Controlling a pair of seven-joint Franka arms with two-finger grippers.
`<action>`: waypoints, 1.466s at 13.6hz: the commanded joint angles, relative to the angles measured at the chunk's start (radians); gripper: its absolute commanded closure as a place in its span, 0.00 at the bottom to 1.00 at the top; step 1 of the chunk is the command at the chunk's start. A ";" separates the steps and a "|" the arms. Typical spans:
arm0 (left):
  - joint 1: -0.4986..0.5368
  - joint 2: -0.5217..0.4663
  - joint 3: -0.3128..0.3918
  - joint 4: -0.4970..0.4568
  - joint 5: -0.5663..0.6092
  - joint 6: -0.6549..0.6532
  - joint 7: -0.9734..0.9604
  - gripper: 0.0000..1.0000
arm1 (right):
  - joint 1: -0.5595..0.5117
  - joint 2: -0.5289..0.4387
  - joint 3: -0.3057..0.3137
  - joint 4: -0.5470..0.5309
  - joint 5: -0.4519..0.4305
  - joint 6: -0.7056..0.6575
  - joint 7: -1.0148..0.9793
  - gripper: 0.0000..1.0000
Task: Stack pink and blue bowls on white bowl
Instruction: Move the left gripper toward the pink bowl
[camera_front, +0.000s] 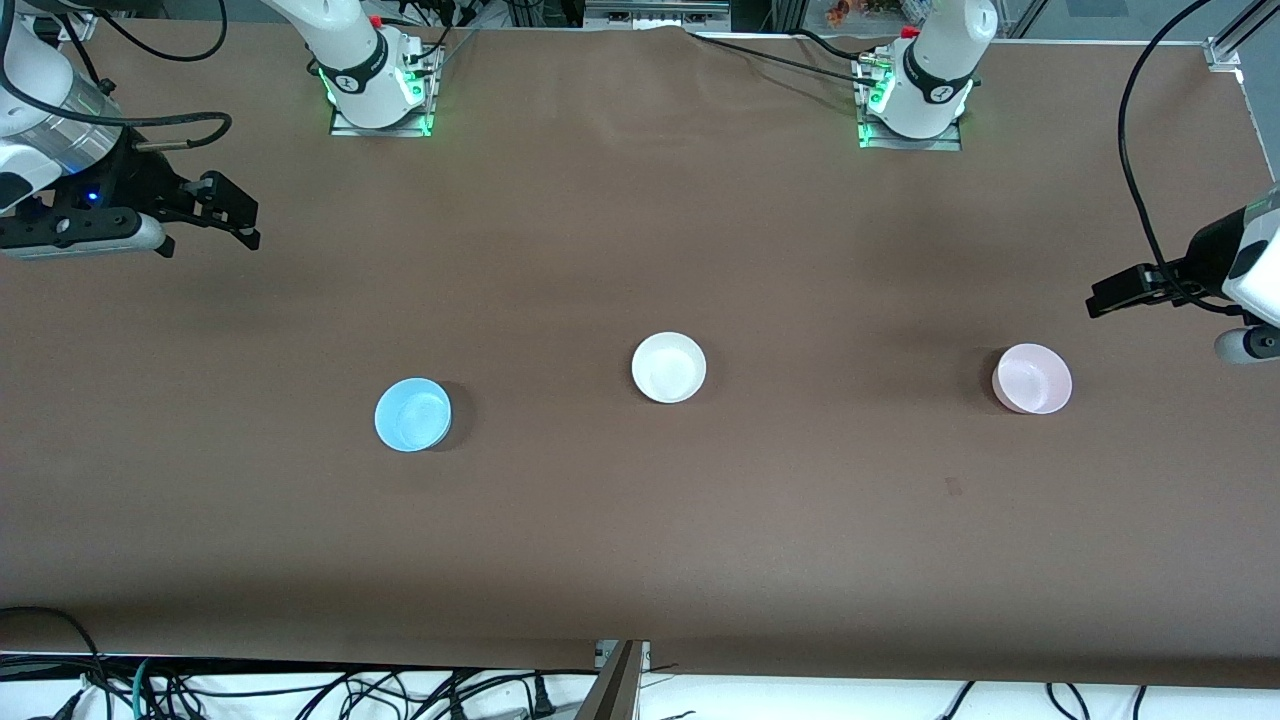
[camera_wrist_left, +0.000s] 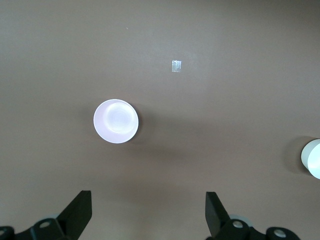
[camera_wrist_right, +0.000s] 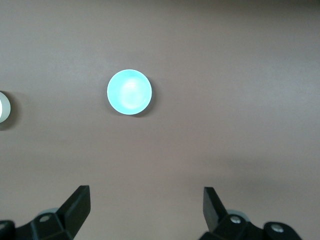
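Three small bowls stand apart in a row on the brown table (camera_front: 640, 200). The white bowl (camera_front: 668, 367) is in the middle. The light blue bowl (camera_front: 412, 414) is toward the right arm's end. The pale pink bowl (camera_front: 1032, 378) is toward the left arm's end. All are upright and empty. My right gripper (camera_front: 245, 220) hangs open and empty over bare table at its end. Its wrist view shows its gripper (camera_wrist_right: 146, 200), the blue bowl (camera_wrist_right: 129, 92) and the white bowl's edge (camera_wrist_right: 2, 106). My left gripper (camera_front: 1100, 298) is open and empty; its wrist view shows its gripper (camera_wrist_left: 148, 205), the pink bowl (camera_wrist_left: 116, 121) and the white bowl (camera_wrist_left: 312, 159).
A small clear tape mark (camera_wrist_left: 176, 65) lies flat on the table near the pink bowl, nearer to the front camera, and shows faintly in the front view (camera_front: 953, 486). Cables run along the table's near edge and by the arm bases (camera_front: 380, 95).
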 joint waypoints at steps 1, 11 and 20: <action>0.005 0.013 -0.001 0.028 -0.015 -0.012 0.003 0.00 | -0.004 -0.018 0.005 -0.002 -0.004 -0.012 0.007 0.00; 0.081 0.045 0.009 0.045 -0.016 -0.007 0.012 0.00 | -0.004 -0.018 0.005 -0.002 -0.004 -0.012 0.007 0.00; 0.244 0.157 0.012 -0.096 -0.018 0.230 0.251 0.00 | -0.004 -0.018 0.005 -0.002 -0.003 -0.012 0.009 0.00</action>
